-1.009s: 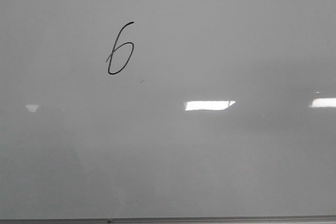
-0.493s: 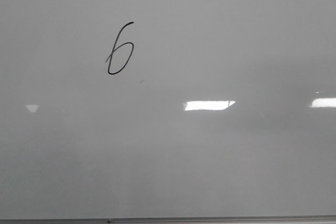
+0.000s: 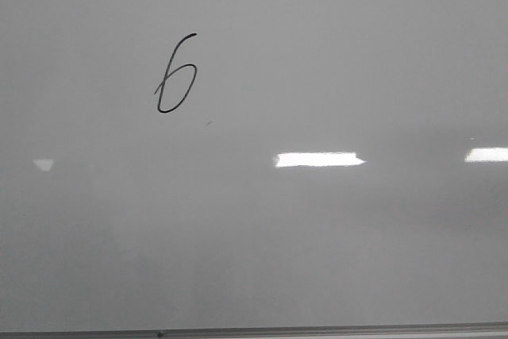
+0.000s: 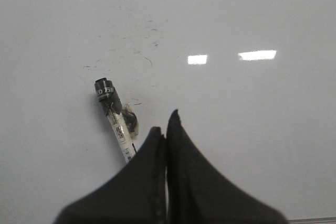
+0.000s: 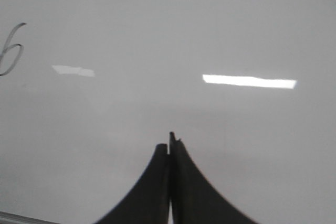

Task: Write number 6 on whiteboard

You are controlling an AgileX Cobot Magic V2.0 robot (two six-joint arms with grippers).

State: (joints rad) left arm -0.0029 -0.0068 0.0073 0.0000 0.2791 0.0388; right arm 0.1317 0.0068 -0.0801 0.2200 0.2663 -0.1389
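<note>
1. Whiteboard (image 3: 333, 244) filled the front view, and the number 6 (image 3: 175, 74) stood on it as a thin black slanted figure, toward the far-left part of the board, well apart from the near edge.
2. A thin dark strip marked the whiteboard's near edge; the surface around the number 6 lay bare apart from a tiny dark speck (image 3: 209, 123) just beside it and bright light reflections (image 3: 317, 159).
3. The left gripper (image 4: 166, 129) had its jaws pressed together with nothing between them; a marker (image 4: 116, 119) lay on the board just beside it, partly hidden behind one finger.
4. The right gripper (image 5: 170, 145) likewise had its jaws closed and gripped nothing.
5. In the right wrist view the number 6 was cut off at the frame edge.
</note>
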